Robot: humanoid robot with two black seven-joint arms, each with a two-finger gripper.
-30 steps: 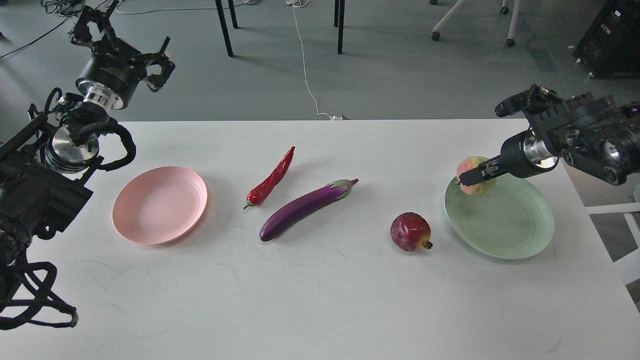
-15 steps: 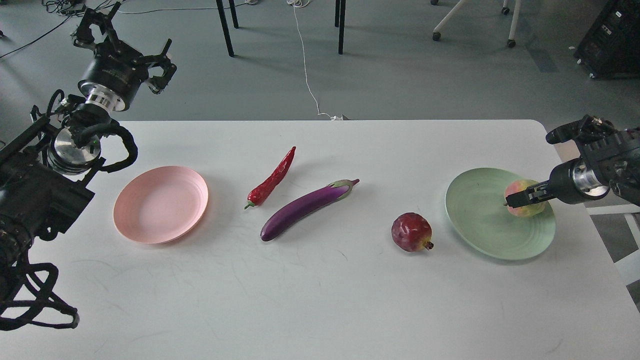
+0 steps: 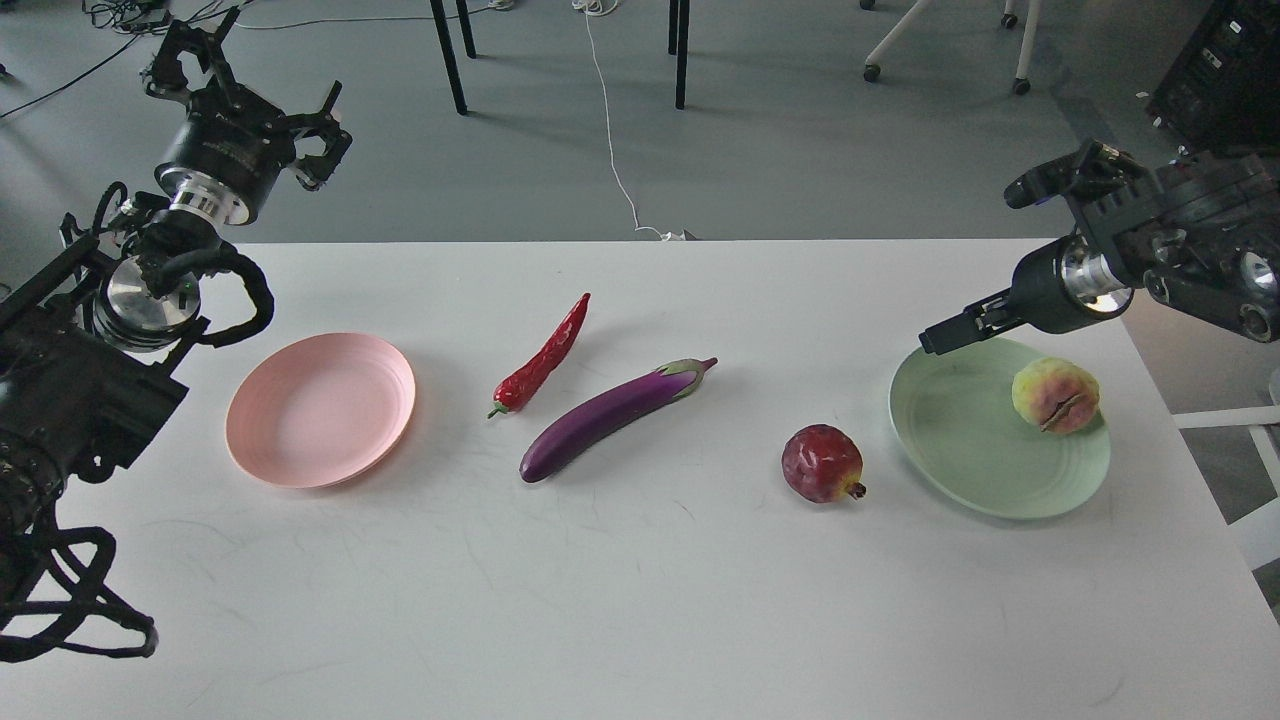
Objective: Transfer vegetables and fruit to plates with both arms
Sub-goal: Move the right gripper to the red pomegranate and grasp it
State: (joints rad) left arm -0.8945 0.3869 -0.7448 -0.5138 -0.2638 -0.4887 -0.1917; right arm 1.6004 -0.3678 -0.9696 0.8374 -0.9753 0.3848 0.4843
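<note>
The bumpy yellow-green and pink fruit [image 3: 1055,396] lies on the right part of the mint green plate [image 3: 960,450]. My right gripper [image 3: 938,338] hovers empty above the plate's far left rim, apart from the fruit. It is seen side-on, with its fingers spread. The dark red pomegranate [image 3: 822,462] sits on the table just left of the green plate. The purple eggplant [image 3: 600,415] and the red chili pepper [image 3: 545,355] lie mid-table. The pale pink plate [image 3: 320,410] at the left is empty. My left gripper [image 3: 250,85] is open, raised beyond the table's far left corner.
The white table [image 3: 640,600] ends just right of the green plate. My left arm's cables [image 3: 235,290] loop near the pink plate's far side. Chair legs [image 3: 450,60] and a white cord [image 3: 610,130] are on the floor beyond the table.
My right gripper carried the yellow-green fruit across the green plate to its right side, let it go, then rose and moved back left. The left arm barely moved.
</note>
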